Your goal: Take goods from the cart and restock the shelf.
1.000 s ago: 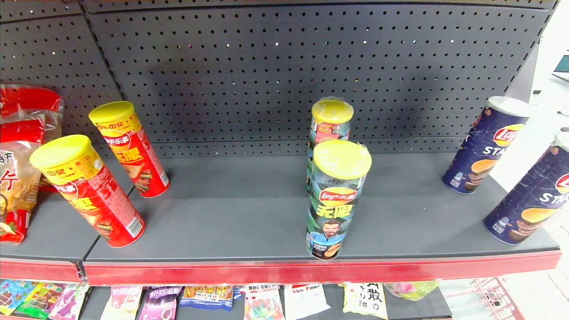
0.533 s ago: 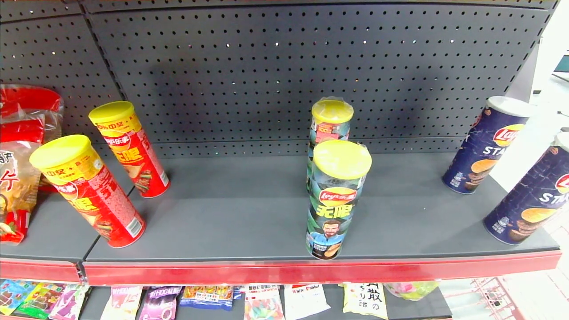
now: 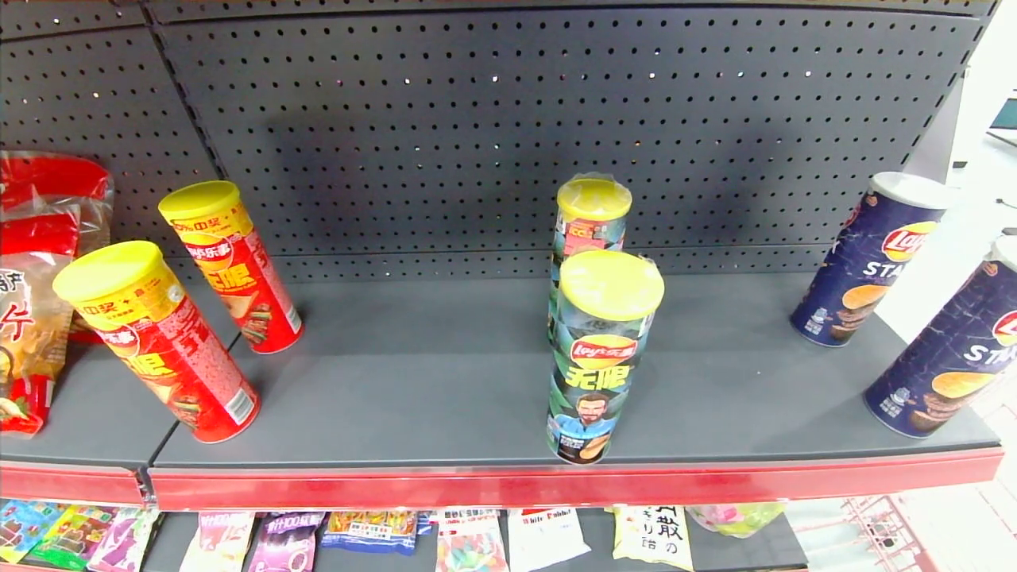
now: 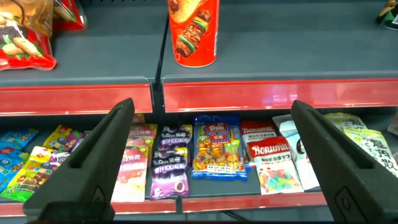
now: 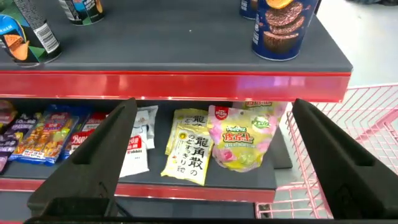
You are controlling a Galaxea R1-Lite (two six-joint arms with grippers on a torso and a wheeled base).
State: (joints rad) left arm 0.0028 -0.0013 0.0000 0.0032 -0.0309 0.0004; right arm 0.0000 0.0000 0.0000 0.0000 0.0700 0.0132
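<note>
Grey shelf [image 3: 445, 381], green chip can [image 3: 601, 357] upright (yellow lid [image 3: 612, 284] topmost)

Shop aisle. Grey metal shelf [image 3: 445, 381] had a pegboard back [image 3: 477, 119] and a red front strip [image 3: 556, 486]. Chip cans [image 3: 604, 349] stood in rows, candy bags [image 4: 214, 146] lay on the tier below, and a pink wire cart [image 5: 376, 109] was beside the shelf.

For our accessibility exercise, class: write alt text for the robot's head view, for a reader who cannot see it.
A grey shelf with a red front edge holds six standing crisp tubes: two red tubes at left, two green tubes in the middle, two navy tubes at right. Snack packets lie below.
</note>
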